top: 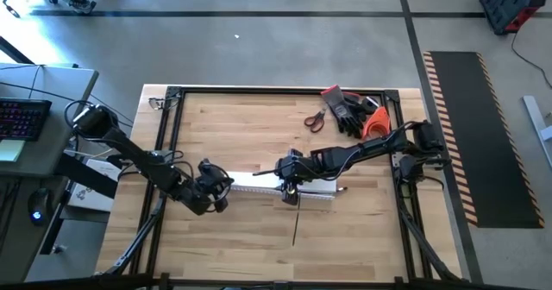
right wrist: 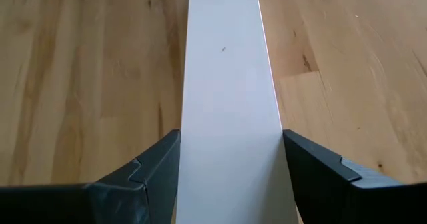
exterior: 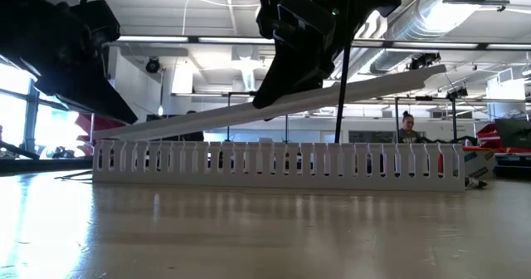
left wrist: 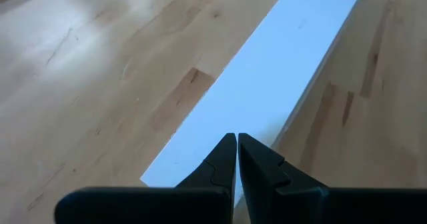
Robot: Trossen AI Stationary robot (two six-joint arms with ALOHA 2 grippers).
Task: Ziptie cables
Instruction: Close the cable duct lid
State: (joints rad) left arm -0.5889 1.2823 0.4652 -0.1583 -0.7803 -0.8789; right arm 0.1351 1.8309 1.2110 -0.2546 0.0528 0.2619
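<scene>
Wooden table (top: 241, 238): right gripper (right wrist: 230, 164) clamps white cover strip (right wrist: 227, 84) (left gripper (left wrist: 237, 159) closed, empty).

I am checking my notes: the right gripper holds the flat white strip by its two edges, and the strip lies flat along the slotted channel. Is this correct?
Not quite. The right gripper does grip the flat white strip by its two edges, but the strip does not lie flat: the low view shows it tilted, one end raised above the slotted channel, the other down at the channel's end.

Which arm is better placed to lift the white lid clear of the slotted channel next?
Right, probably. The right pincer straddles the flat white lid across its width, lifting one end above the slotted channel. The left pincer is shut at the lid's other end, which sits low.
</scene>
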